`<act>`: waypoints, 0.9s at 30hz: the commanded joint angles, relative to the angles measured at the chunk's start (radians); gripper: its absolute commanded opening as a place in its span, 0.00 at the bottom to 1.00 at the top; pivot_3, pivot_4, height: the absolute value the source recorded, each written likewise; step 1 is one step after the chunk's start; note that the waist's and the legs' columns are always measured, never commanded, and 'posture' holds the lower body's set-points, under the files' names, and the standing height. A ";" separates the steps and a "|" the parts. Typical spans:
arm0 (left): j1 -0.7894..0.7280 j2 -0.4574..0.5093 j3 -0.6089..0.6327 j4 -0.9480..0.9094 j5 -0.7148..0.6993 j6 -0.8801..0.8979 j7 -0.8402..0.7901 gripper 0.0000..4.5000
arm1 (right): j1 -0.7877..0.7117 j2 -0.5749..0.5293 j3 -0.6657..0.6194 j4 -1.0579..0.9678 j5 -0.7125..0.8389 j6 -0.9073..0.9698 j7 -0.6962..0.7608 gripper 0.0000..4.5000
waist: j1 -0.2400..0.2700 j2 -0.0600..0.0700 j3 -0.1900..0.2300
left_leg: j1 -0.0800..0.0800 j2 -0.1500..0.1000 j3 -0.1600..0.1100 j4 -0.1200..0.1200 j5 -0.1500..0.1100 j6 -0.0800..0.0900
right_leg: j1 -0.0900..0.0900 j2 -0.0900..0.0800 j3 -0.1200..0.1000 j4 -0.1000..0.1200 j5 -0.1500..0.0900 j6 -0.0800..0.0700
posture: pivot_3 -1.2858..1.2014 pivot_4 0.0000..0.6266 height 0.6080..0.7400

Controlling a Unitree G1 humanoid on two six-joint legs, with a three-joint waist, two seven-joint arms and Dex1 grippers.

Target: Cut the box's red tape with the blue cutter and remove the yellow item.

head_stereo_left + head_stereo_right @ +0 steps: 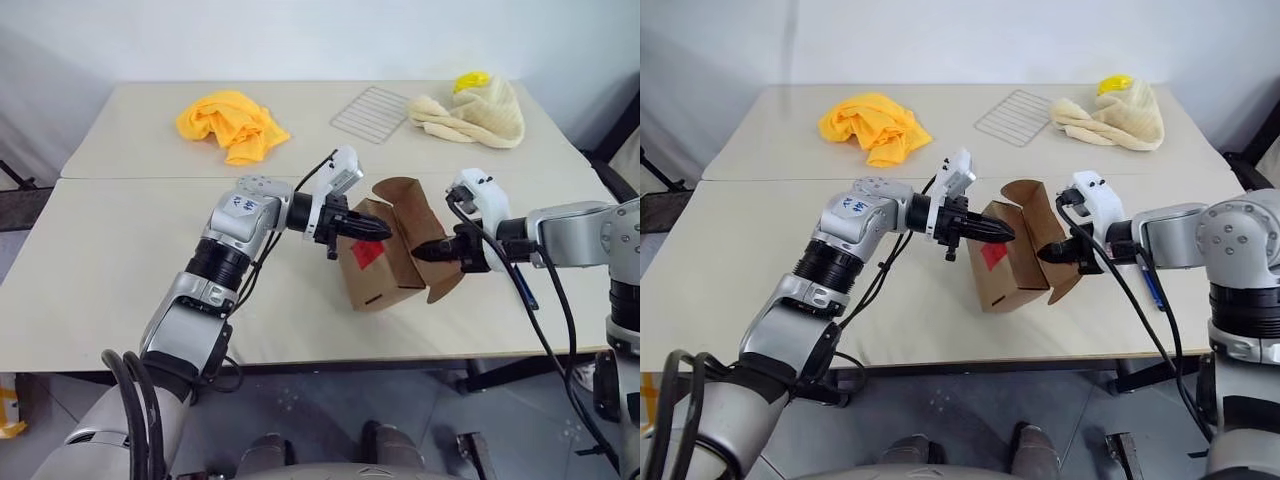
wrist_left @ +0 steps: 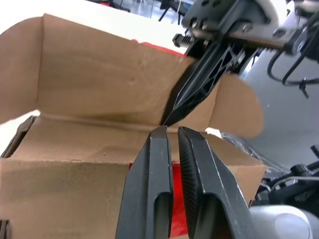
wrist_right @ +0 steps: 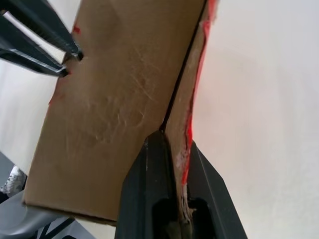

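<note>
Small brown cardboard box (image 1: 380, 270) with flaps open, held tilted above the pale desk (image 1: 120, 300) near its front edge, red square tape patch (image 1: 367, 254) facing the camera. Right gripper (image 3: 175, 144) pinched on one upright flap, red tape along that flap's edge. Left gripper (image 1: 372, 231), fingers pressed nearly together and holding nothing, tips at the box's open top edge. Slim blue cutter (image 1: 527, 293) lying on the desk under the right arm. Orange-yellow cloth (image 1: 232, 125), wire rack (image 1: 371, 112) and cream towel (image 1: 470, 115) at the far side.

Orange cloth (image 1: 232, 124) far left of table (image 1: 120, 300); wire rack (image 1: 371, 112) mid; cream towel (image 1: 470, 115) w/ yellow piece (image 1: 470, 80) right.
</note>
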 commanded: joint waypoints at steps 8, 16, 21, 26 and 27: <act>0.108 0.073 -0.064 -0.086 0.067 0.043 0.008 0.09 | 0.077 -0.021 -0.090 -0.014 0.165 0.005 -0.114 0.02 | 0.020 0.000 0.000 | 0.000 0.000 0.000 0.000 0.000 0.000 | 0.000 0.000 0.000 0.000 0.000 0.000 | 0.52 0.24 1.00; 0.173 0.127 -0.082 -0.168 0.082 0.072 0.031 0.09 | 0.117 0.026 -0.121 0.017 0.137 0.005 -0.145 0.02 | -0.004 0.000 0.000 | 0.004 0.000 0.001 -0.005 0.000 0.000 | 0.001 0.000 0.000 0.000 0.000 0.000 | 0.52 0.24 1.00; 0.222 0.174 -0.073 -0.235 0.074 0.122 0.056 0.09 | 0.184 0.024 -0.161 0.027 0.122 0.005 -0.146 0.02 | -0.004 0.001 -0.001 | 0.005 0.000 0.002 -0.006 0.000 0.000 | 0.001 0.000 0.000 0.000 0.000 0.000 | 0.52 0.24 1.00; 0.259 0.195 -0.080 -0.270 0.080 0.147 0.072 0.09 | 0.208 0.051 -0.197 0.039 0.111 0.005 -0.150 0.02 | -0.002 0.001 -0.001 | 0.006 0.000 0.002 -0.005 0.000 0.000 | 0.002 0.000 0.000 0.000 0.000 0.000 | 0.52 0.24 1.00; 0.262 0.193 -0.081 -0.269 0.082 0.149 0.075 0.09 | 0.211 0.059 -0.202 0.045 0.101 0.005 -0.149 0.02 | -0.002 0.001 -0.001 | 0.006 0.000 0.002 -0.005 0.000 0.000 | 0.002 0.000 0.000 0.000 0.000 0.000 | 0.52 0.24 1.00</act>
